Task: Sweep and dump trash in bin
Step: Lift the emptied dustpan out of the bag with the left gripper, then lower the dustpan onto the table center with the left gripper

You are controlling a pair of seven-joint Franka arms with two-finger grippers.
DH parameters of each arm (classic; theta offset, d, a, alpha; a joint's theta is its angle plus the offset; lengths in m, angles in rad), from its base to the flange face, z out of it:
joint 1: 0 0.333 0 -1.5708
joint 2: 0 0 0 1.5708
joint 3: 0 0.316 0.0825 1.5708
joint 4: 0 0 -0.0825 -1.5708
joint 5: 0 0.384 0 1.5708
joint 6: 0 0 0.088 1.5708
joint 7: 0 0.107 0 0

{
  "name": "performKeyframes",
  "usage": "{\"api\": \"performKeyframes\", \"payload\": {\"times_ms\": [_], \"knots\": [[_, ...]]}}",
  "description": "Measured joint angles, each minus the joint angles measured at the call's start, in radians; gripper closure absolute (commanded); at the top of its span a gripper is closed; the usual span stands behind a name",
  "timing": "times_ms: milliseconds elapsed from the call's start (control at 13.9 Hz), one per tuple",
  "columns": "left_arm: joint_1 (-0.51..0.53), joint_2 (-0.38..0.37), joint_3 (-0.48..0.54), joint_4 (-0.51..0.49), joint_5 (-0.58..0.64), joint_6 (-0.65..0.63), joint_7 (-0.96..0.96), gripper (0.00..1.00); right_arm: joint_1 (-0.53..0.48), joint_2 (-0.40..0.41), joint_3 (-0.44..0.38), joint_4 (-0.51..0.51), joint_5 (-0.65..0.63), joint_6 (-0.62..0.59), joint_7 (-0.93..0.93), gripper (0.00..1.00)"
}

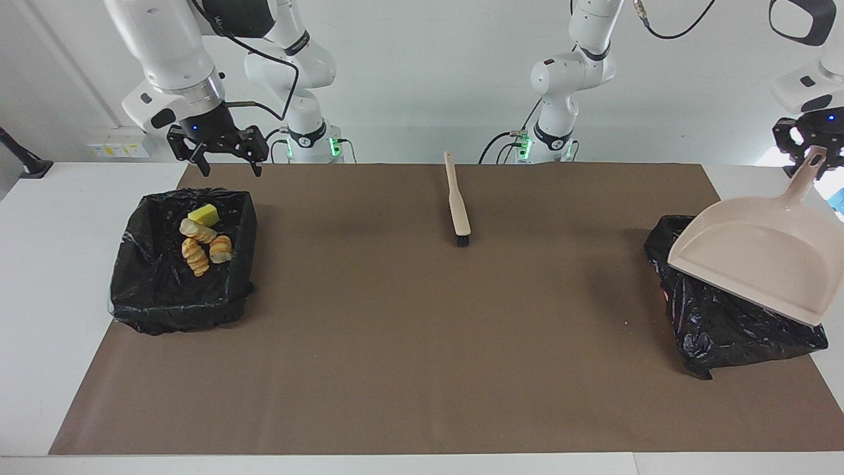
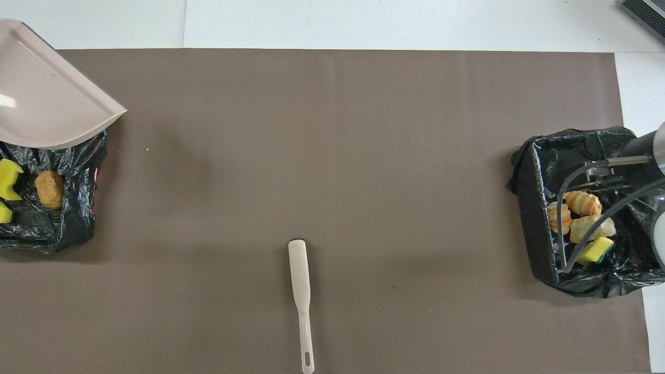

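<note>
dumping step done: left gripper [image 1: 812, 153] clamps empty dustpan [image 1: 758, 260] over bin [image 1: 725, 323]; right gripper [image 1: 223, 155] wide, unladen; next, set dustpan down.

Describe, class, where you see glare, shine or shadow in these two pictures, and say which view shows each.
Overhead view: a bright glare patch sits on the dustpan, and the bin liner at the right arm's end glints. Facing view: the dustpan casts a soft shadow on the mat beside the bin beneath it; a faint shadow lies by the brush.
</note>
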State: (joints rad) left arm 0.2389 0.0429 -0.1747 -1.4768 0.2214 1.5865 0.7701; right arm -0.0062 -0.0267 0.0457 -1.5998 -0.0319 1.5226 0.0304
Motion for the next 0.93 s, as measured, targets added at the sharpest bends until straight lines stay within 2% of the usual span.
{"api": "performKeyframes", "payload": {"times_ms": [143,430,646,932], "knots": [[-0.031,-0.015,-0.04,-0.037,-0.072,-0.01,-0.18,1.0,0.0,0.0,-0.001,0.0,0.0,0.0,0.0,0.0],[-0.238,-0.026,-0.057,-0.113,-0.163,0.017,-0.609,1.0,-0.001,0.0,-0.002,0.0,0.0,0.0,0.0,0.0],[-0.356,-0.024,-0.06,-0.179,-0.227,0.133,-0.82,1.0,-0.001,0.0,-0.002,0.0,0.0,0.0,0.0,0.0],[-0.454,0.014,-0.058,-0.281,-0.266,0.316,-0.96,1.0,-0.001,0.0,-0.002,0.0,0.0,0.0,0.0,0.0]]}}
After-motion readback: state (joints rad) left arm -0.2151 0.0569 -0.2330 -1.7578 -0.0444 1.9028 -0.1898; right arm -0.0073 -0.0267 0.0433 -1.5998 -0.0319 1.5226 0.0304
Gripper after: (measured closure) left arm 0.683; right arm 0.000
